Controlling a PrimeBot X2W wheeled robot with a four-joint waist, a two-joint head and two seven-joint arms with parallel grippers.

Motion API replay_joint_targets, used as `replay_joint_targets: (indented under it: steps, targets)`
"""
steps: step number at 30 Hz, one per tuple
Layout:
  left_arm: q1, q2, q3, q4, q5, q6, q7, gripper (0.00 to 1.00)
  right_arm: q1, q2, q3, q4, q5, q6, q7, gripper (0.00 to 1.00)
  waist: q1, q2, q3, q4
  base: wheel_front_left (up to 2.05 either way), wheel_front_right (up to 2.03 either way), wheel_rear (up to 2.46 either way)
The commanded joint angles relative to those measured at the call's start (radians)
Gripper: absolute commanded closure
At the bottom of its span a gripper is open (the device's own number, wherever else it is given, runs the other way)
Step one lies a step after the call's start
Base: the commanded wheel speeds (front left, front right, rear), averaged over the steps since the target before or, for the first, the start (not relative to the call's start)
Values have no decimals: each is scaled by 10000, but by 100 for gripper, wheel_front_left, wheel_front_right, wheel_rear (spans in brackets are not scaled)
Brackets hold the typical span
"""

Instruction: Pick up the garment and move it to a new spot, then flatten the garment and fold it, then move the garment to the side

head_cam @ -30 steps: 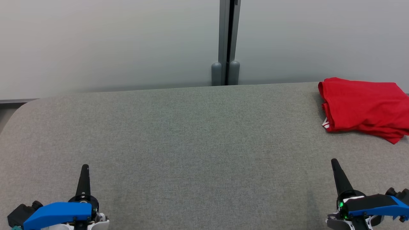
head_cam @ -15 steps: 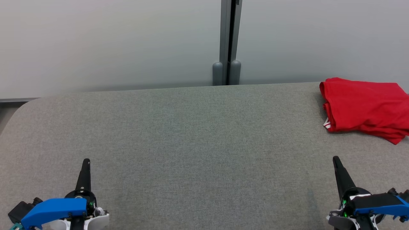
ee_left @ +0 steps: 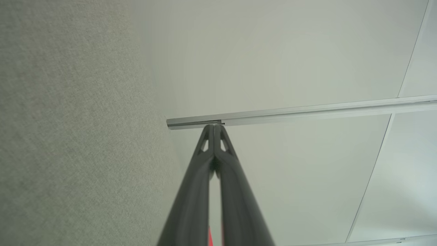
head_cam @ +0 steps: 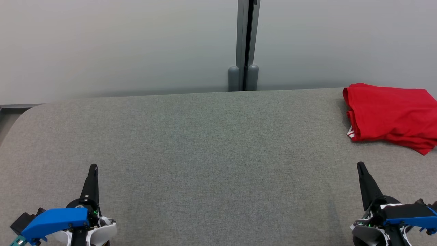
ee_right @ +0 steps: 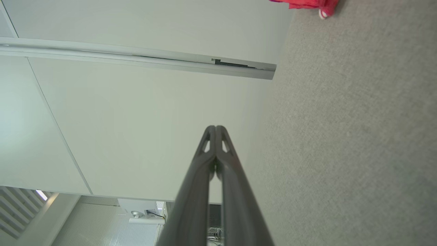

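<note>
Grey fabric-covered surface (head_cam: 205, 136); red garment (head_cam: 389, 112), seemingly folded, lies at far right corner.

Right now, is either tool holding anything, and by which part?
Nothing is held. The left tool and right tool are both shut, empty. The red garment lies on the grey surface at the far right, apart from both.

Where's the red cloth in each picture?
Head view: red garment at the far right, on the grey table.
Left wrist view: a thin red sliver at the bottom edge, between the fingers, probably it.
Right wrist view: at the top edge, right of middle.
Shared landmark: the grey wall post.
</note>
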Motion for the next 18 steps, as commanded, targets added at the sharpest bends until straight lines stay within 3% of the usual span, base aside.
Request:
replay_joint_targets:
  steps: [1, 18]
  targets:
    - [-187, -2, -13, -58, -203, -73, 82, 100, -133, -70, -44, -85, 227, 4, 97, 100, 0, -1, 1, 5, 0, 0, 0]
    - [-281, -5, -14, -102, -1090, -91, 300, 100, -208, -74, -120, -139, 1057, 4, 300, 100, -1, -1, 11, 44, 0, 0, 0]
